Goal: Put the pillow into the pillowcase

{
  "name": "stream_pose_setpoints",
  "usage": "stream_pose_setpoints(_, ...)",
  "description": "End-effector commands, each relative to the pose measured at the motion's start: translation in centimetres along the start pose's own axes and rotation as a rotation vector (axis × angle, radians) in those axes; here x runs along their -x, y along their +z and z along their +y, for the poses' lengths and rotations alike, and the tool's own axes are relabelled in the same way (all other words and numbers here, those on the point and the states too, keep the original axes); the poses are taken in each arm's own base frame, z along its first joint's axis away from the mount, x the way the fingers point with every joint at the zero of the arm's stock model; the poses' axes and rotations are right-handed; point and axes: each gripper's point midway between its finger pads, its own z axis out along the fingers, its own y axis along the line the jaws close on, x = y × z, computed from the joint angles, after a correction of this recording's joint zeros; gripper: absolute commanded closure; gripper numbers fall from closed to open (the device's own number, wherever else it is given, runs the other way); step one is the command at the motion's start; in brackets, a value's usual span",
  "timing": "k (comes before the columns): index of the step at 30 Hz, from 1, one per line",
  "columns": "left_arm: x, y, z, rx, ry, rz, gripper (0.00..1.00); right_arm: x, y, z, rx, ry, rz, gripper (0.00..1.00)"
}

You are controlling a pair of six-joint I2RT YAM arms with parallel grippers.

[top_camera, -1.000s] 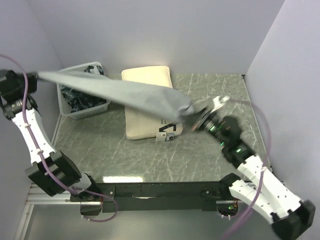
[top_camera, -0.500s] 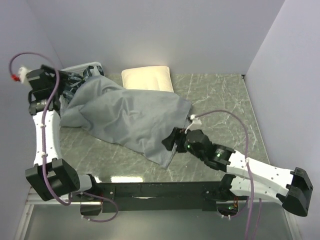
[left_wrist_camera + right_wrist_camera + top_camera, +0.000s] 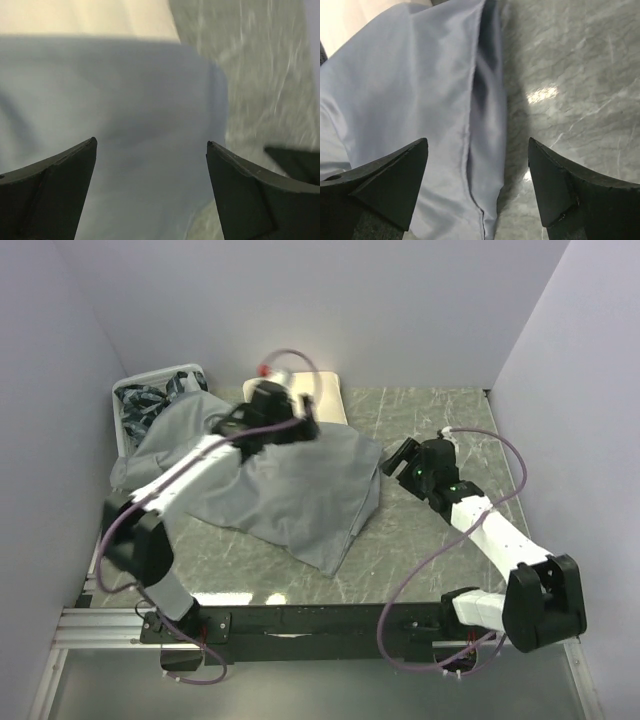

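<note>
My left gripper and right gripper hang spread and empty over the limp grey cloth pillowcase, which covers most of the cream-white soft pillow. If I pinch blindly, I may catch both layers and close the mouth.

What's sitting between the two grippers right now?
Only the pillowcase: grey cloth spans the gap, its edge beneath the right gripper. Top external view shows it.

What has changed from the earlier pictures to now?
The pillowcase, held stretched in the air by both grippers, now lies over the pillow. Both let it go: the left gripper swung right, above the pillowcase; the right gripper is open at its right edge. The pillow and basket stayed.
</note>
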Motion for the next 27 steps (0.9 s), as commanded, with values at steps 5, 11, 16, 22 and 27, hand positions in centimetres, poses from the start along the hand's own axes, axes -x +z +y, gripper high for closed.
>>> stream_pose_setpoints(5,-11.6,2.7,-10.2,-0.045,0.407,0.203,0.01,4.8,0.1,-1.9,0.065,0.183,-0.077,0.12)
stream_pose_setpoints(11,-17.1,5.4,-13.0,0.049,0.611,0.211,0.01,6.1,-1.0,-5.0,0.05,0.281,-0.121,0.11)
stream_pose_setpoints(16,-20.0,6.4,-13.0,0.126,0.74,0.207,0.01,6.1,-1.4,-6.1,0.039,0.285,-0.129,0.11)
stream_pose_setpoints(22,-22.8,6.9,-12.5,0.219,0.894,0.176,0.01,5.3,-1.1,-6.6,0.039,0.294,-0.112,0.11)
stream_pose_setpoints(27,-22.5,7.4,-10.9,0.345,0.946,0.103,0.16,5.3,-1.2,-6.7,0.041,0.286,-0.118,0.11)
